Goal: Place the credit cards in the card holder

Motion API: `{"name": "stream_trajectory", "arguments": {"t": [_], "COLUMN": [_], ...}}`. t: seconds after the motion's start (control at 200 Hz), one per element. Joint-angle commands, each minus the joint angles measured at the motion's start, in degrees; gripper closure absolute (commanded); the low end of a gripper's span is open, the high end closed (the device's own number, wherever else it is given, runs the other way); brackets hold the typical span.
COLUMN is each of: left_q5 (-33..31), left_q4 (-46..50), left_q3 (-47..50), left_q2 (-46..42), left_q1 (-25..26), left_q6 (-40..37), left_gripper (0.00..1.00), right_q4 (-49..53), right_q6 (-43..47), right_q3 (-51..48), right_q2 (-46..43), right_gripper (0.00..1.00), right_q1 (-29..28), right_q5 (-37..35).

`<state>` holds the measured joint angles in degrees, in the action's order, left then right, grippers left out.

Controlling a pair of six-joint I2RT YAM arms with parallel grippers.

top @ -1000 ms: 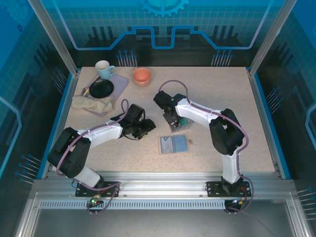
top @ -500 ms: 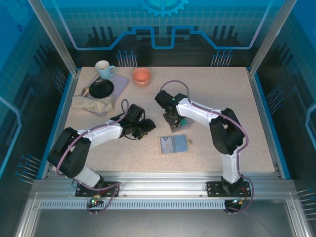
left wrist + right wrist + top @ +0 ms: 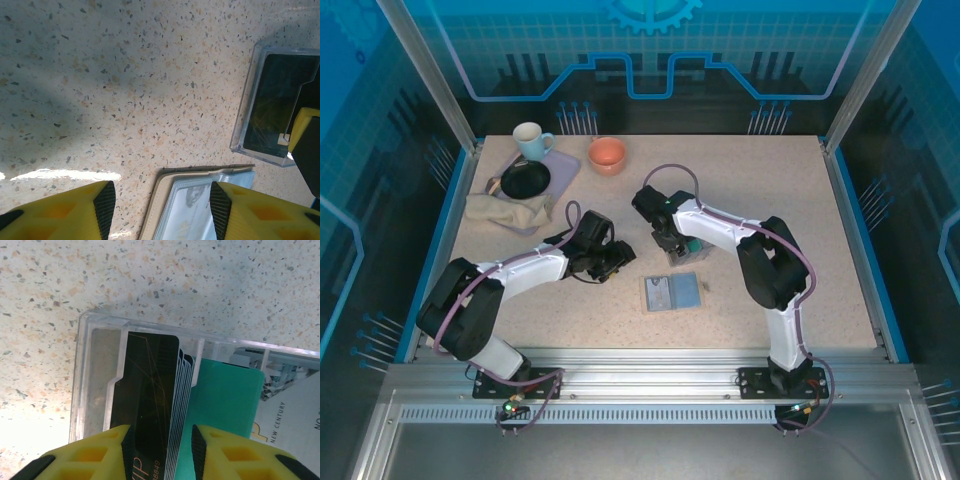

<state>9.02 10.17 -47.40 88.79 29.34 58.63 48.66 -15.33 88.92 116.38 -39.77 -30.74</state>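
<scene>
Teal, black credit cards sit between right gripper tips, grip indeterminate. Left gripper, released, overhangs card holder edge; table open at 12 o'clock. Print: "VIP", "NEW CENTURY".

"NEW CENTURY" on white card

speckled beige table inside blue-lit glass-walled enclosure

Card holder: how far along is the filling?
Done: the holder lies open, no card seen in it. In hand: the right gripper, open, hovers over the cards in the clear box; the left gripper is open at the holder's edge. Left: moving every card.
</scene>
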Motion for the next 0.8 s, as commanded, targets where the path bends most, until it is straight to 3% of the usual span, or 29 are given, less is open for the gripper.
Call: {"name": "stream_trajectory", "arguments": {"t": [0.0,0.635,0.79], "left_q5": [0.65,0.83,0.79], "left_q4": [0.64,0.86,0.88], "left_q3": [0.11,-0.21,-0.15], "left_q2": [-0.19,-0.11,-0.11], "left_q1": [-0.43,-0.45,-0.43], "left_q6": [0.75,0.75,0.71], "left_gripper": [0.44,0.44,0.44], "right_q4": [1.48,1.46,1.77], "right_q6": [0.21,-0.14,-0.40], "right_q3": [0.33,-0.92,-0.69], "right_q2": [-1.60,-3.89,-5.28], "right_gripper": [0.63,0.87,0.88], "right_q1": [-0.24,-0.29,-0.24], "right_q5": [-2.55,-2.35,-1.44]}}
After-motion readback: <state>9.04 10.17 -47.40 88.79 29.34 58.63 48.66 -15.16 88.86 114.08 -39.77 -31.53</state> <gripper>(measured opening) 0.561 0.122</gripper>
